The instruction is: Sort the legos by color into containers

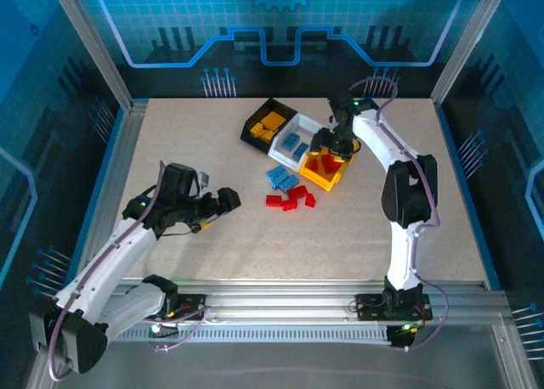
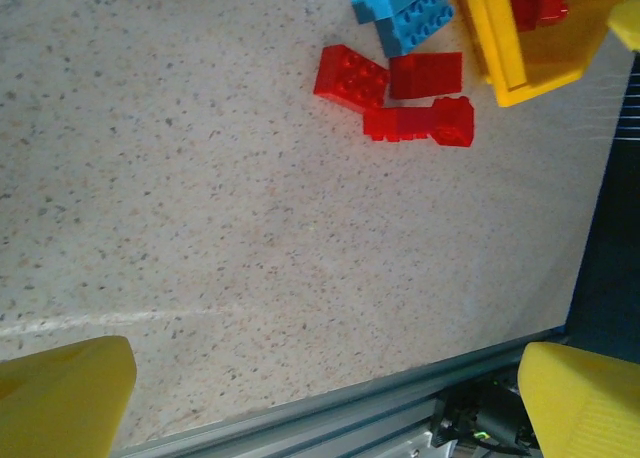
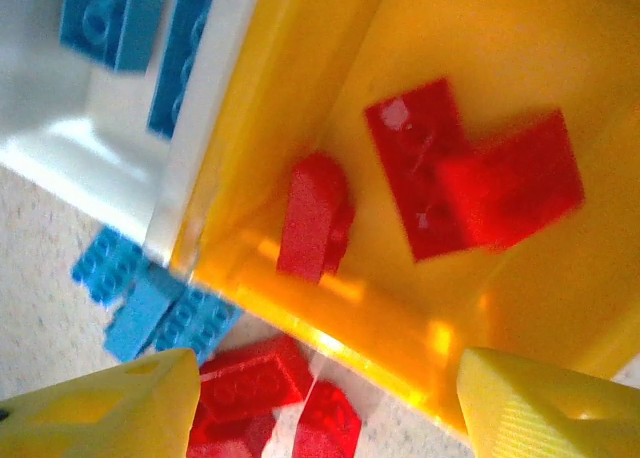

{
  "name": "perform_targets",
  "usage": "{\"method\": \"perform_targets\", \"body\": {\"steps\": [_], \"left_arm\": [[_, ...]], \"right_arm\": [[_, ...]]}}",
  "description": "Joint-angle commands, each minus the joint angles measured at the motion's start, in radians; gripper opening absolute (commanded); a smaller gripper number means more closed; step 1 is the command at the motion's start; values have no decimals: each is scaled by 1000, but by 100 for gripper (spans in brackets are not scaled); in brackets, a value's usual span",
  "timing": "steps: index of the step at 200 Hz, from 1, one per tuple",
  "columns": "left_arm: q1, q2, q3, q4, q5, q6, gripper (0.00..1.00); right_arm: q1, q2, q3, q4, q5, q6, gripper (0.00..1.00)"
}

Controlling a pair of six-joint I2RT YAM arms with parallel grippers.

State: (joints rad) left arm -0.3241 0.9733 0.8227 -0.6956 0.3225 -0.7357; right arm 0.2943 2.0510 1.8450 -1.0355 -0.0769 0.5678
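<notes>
Three bins stand in a diagonal row. The black bin (image 1: 256, 127) holds orange-yellow bricks (image 1: 270, 123). The white bin (image 1: 309, 126) holds blue bricks (image 1: 294, 144). Red bricks (image 3: 460, 178) lie in the yellow bin (image 1: 327, 181), which is also in the right wrist view (image 3: 300, 68). Loose blue bricks (image 1: 283, 178) and loose red bricks (image 1: 289, 200) lie on the table in front of the bins. My right gripper (image 1: 337, 144) hovers open over the yellow bin, with nothing between its fingers (image 3: 110, 408). My left gripper (image 1: 224, 200) is open and empty, high over bare table, left of the loose red bricks (image 2: 395, 93).
The metal rail (image 1: 280, 302) runs along the table's near edge and also appears in the left wrist view (image 2: 330, 408). Frame posts and blue walls close in the table's sides and back. Bare tabletop (image 1: 187, 143) stretches left of the bins.
</notes>
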Motion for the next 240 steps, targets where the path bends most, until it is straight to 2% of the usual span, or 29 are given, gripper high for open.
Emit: {"method": "perform_targets", "body": {"steps": [1,46,118,176,240], "left_arm": [[6,-2,-25,48,57,-13,99],[10,-15,-42,62,70,-6,99],[13,-63,-57,22,55,-2,99],[28,-88,-60,-2,43,2,99],[37,-86,-71,10,39,-3,99]], "right_arm": [[104,-94,-100,-55,43,-29,72],[214,-108,-270,-5,94,12,73],[215,-26,-306,49,123,26,70],[192,43,-282,75,118,34,61],[184,56,-291,83,111,29,44]]}}
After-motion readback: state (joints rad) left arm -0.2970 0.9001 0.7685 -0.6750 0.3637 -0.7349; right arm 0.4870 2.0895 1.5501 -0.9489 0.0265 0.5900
